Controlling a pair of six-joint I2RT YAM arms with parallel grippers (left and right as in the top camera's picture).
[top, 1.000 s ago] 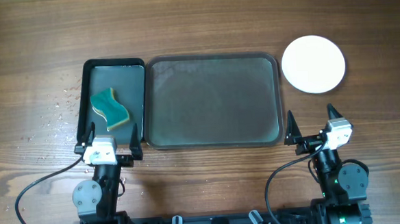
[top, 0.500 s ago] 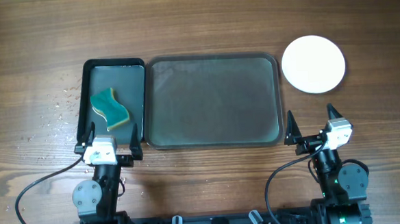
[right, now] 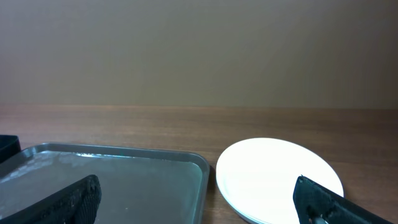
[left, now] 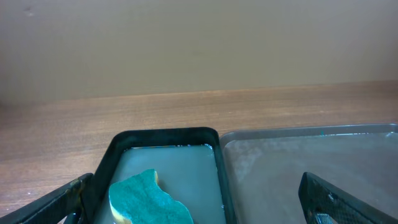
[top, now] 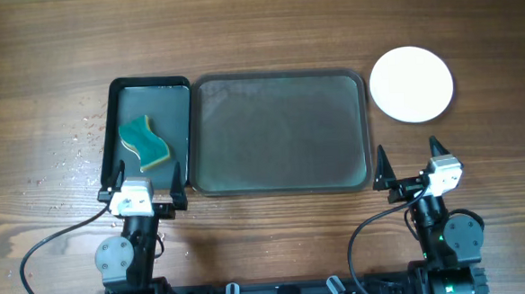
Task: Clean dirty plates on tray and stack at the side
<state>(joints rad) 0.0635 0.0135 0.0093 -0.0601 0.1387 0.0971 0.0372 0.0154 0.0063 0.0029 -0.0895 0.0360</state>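
Plates (top: 410, 84) off the grey tray (top: 280, 133), sitting as one white stack on the table (top: 265, 30) just right of it, count unclear; sponge (top: 144, 142) in black tray (top: 152, 99); left claw (top: 147, 175) and right claw (top: 408, 157) wide, empty; reads as finished.

The wooden table (top: 256, 21) bears the grey tray (top: 277, 73) centrally, a black tray (top: 148, 80) at 9 o'clock, stacked plates (top: 410, 84) at 2 o'clock.

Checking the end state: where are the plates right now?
In the overhead view the plates sit as one white round on the table at right, beyond the far right corner of the tray, ahead of the right claw.
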